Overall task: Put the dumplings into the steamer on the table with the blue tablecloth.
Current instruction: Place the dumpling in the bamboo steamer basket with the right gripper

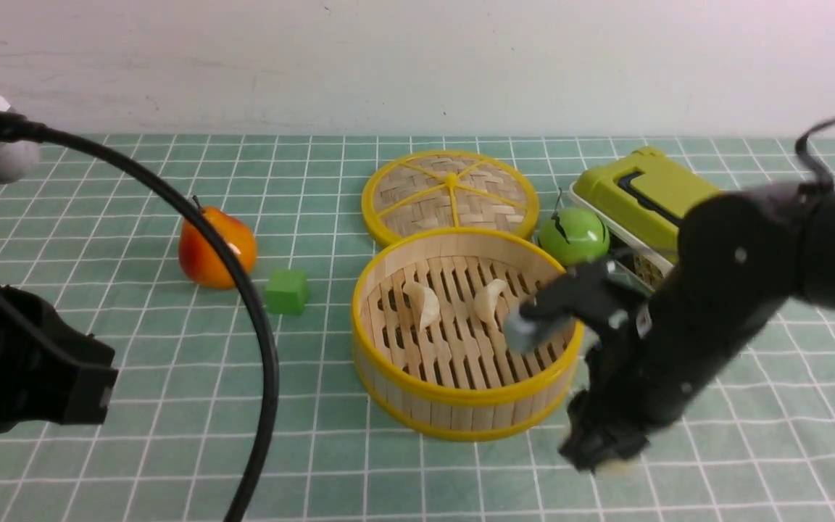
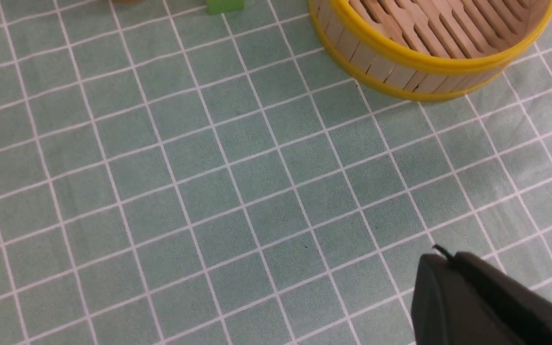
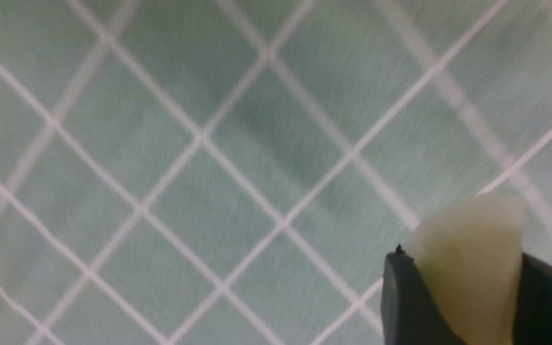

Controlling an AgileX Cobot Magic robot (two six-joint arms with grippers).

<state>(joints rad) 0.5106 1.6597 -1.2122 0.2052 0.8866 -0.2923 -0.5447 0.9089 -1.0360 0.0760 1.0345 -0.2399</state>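
The steamer [image 1: 461, 406] stands at the middle of the table on the blue tablecloth [image 1: 135, 464]. Two dumplings lie on its slatted floor, one at the left [image 1: 423, 303] and one at the right [image 1: 490, 299]. My right gripper [image 1: 609, 464] hangs just outside the steamer's near right wall, low over the cloth, shut on a third dumpling [image 3: 472, 258], whose pale tip shows under the fingers [image 1: 615, 467]. My left gripper [image 2: 448, 258] is shut and empty over bare cloth at the near left; part of the steamer [image 2: 400, 62] shows in its view. A fourth dumpling is out of view.
The flat woven lid [image 1: 450, 192] lies behind the steamer. A green apple [image 1: 573, 235] and a yellow-green box [image 1: 642, 196] sit at the back right. An orange-red fruit [image 1: 216, 246] and a green cube [image 1: 287, 291] lie to the left. A black cable [image 1: 258, 326] arcs over the left side.
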